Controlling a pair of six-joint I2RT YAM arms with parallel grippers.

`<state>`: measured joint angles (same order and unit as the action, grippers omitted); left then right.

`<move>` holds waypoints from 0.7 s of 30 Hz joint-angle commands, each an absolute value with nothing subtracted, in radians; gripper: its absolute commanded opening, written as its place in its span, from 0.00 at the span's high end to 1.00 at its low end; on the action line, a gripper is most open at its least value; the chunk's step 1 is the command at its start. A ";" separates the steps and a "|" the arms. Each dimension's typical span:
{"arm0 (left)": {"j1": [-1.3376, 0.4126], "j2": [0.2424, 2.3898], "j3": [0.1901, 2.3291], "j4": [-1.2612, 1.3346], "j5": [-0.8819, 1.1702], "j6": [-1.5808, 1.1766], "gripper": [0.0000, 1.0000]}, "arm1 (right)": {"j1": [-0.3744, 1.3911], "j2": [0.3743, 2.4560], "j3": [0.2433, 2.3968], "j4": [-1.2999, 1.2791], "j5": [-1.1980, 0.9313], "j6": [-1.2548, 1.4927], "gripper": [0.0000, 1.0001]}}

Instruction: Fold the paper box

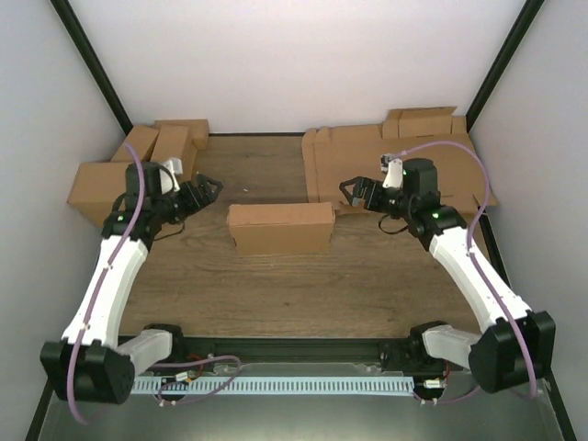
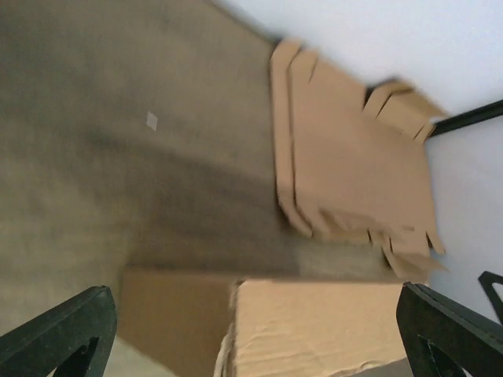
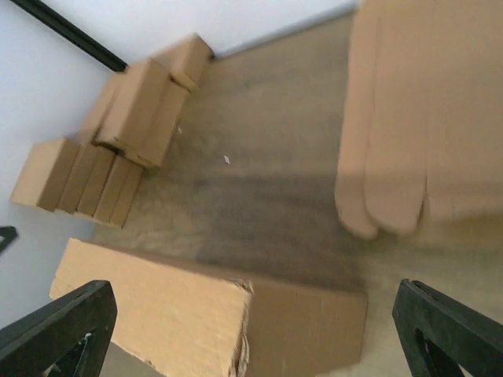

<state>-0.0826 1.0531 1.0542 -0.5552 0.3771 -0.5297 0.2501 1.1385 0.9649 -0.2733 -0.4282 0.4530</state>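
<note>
The left fingers [image 2: 59, 334] stand spread wide, released, holding nothing. The paper box [image 1: 280, 228] sits in the middle of the tabletop [image 1: 276, 294], between both arms and apart from them, and it looks closed. If its flaps are not locked, I think it may spring open. The right fingers [image 3: 452, 334] are also released, and a careless sweep could knock the box.

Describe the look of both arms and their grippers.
Both match: the left arm and right arm have white link shells with black joints and bases. A lilac cable loops along each. The left gripper and right gripper are black, two-fingered.
</note>
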 commanded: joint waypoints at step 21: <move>-0.068 1.319 1.143 -0.907 0.652 -0.531 0.32 | 0.388 1.471 1.301 -0.728 -0.511 0.616 0.26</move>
<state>-0.0689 1.3125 1.0916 -0.8627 0.7330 -0.6209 0.3790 1.4517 1.2400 -0.6853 -0.6025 0.6422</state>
